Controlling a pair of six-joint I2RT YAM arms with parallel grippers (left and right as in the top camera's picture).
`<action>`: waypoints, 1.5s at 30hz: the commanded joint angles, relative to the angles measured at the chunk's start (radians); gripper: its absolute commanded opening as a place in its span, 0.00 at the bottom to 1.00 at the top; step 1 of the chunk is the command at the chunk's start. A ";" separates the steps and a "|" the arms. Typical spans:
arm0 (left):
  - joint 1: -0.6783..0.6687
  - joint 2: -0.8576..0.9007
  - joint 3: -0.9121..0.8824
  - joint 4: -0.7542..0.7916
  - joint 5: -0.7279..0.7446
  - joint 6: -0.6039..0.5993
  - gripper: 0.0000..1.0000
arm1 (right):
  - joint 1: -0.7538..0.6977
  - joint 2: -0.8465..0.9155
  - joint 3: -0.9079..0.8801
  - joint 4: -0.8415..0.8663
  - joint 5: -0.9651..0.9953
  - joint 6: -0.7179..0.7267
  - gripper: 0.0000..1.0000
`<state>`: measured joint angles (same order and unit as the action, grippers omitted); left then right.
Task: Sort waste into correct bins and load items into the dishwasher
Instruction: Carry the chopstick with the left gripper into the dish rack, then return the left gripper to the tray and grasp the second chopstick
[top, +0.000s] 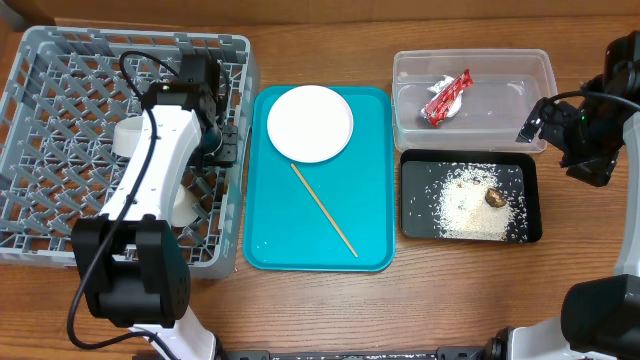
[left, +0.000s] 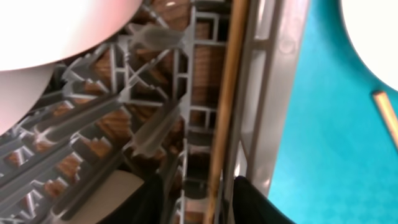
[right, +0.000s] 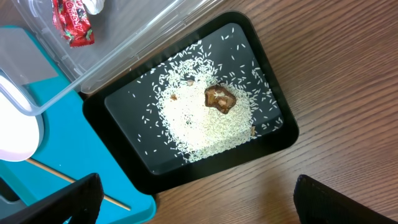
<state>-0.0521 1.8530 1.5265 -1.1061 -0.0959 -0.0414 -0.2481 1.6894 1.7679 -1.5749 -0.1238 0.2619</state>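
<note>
As seen from overhead, the left gripper (top: 222, 140) hung over the rack (top: 60, 60) at its 3 o'clock wall. White dishes (top: 128, 138) sat among the pegs beside the arm. At the rack's 3 o'clock lay the teal tray (top: 370, 240), holding the plate (top: 310, 122) at its 12 and a second chopstick (top: 323, 210) slanting toward 5. Past it sat the clear tub (top: 400, 70) with the wrapper (top: 447, 97) inside. At the tub's 6 o'clock was the black tray (top: 535, 235) with rice (top: 460, 210) and the brown lump (top: 494, 197). The right gripper (top: 535, 122) idled at the tub's 3 o'clock edge.

Left wrist: a chopstick (left: 227, 93) ran from 12 to 6 along the inside of the rack wall, passing between the fingers (left: 255, 202). The jaws stood apart, with a gap showing on either side of the stick.

Right wrist: the fingers (right: 81, 199) were spread wide over bare table, holding nothing, with the black tray at their 12.

Judgement: waste looked sorted, and chopstick loading was in hand. The next move called for lifting clear of the pegs, then a low, square pinch on the thin stick lying flat on the teal tray. The plate was not yet loaded.
</note>
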 joint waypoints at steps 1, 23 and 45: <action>-0.015 -0.023 0.090 -0.048 0.124 0.007 0.49 | -0.004 -0.018 0.000 0.002 -0.002 -0.002 1.00; -0.441 -0.023 -0.171 0.230 0.205 -0.676 0.61 | -0.004 -0.018 0.000 0.002 -0.002 -0.001 1.00; -0.488 0.040 -0.320 0.340 0.089 -0.752 0.60 | -0.004 -0.018 0.000 0.002 -0.002 -0.001 1.00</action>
<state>-0.5373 1.8523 1.2167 -0.7689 0.0132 -0.7799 -0.2481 1.6894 1.7676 -1.5742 -0.1234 0.2611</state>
